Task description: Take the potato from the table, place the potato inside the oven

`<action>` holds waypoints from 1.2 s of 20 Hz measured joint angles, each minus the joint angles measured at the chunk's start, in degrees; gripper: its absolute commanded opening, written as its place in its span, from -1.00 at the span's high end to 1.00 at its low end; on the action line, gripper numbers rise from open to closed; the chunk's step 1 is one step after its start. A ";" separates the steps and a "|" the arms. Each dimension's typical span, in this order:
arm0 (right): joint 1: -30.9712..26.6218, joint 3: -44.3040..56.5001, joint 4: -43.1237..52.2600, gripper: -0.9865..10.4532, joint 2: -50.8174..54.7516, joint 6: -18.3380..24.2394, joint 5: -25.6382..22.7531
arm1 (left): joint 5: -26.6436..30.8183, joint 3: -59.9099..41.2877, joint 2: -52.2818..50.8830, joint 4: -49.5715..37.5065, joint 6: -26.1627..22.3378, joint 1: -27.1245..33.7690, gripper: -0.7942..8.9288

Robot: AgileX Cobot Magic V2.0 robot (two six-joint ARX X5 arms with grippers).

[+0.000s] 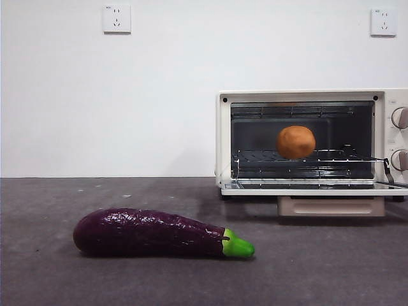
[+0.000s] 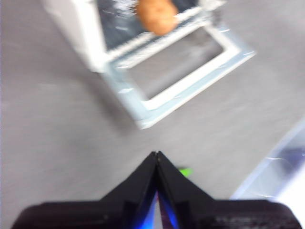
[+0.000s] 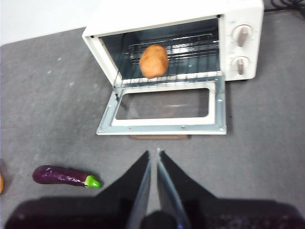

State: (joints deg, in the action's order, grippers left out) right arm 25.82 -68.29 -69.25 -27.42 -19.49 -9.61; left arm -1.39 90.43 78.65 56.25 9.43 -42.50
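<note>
The orange-brown potato rests on the wire rack inside the cream-white oven, whose door lies folded down flat. The oven stands at the right on the dark grey table. My left gripper hangs high above the table in front of the oven, shut with nothing in it. My right gripper is also raised, well back from the open door, jaws nearly touching and holding nothing. Neither gripper shows in the front view.
A long purple eggplant with a green stem lies on the table left of the oven, toward the front. Two knobs sit on the oven's right panel. A small orange sliver shows at the edge of the right wrist view.
</note>
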 measured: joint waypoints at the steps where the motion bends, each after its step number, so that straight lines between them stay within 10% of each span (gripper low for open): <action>1: 0.00 0.00 -0.85 0.80 0.92 -0.02 -0.72 | -4.02 0.00 1.51 -1.14 -0.09 2.21 0.86; 6: 0.00 0.00 -4.55 0.84 4.63 -0.22 -5.16 | -16.04 0.00 9.55 -5.66 0.07 8.94 0.86; 24: 0.00 -0.02 -8.35 0.84 8.17 -4.31 -10.08 | -32.15 0.00 39.65 -15.28 5.14 16.96 0.86</action>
State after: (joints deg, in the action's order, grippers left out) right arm 25.82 -68.31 -77.60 -19.25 -23.79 -19.68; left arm -33.54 90.43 118.30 40.97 14.57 -25.54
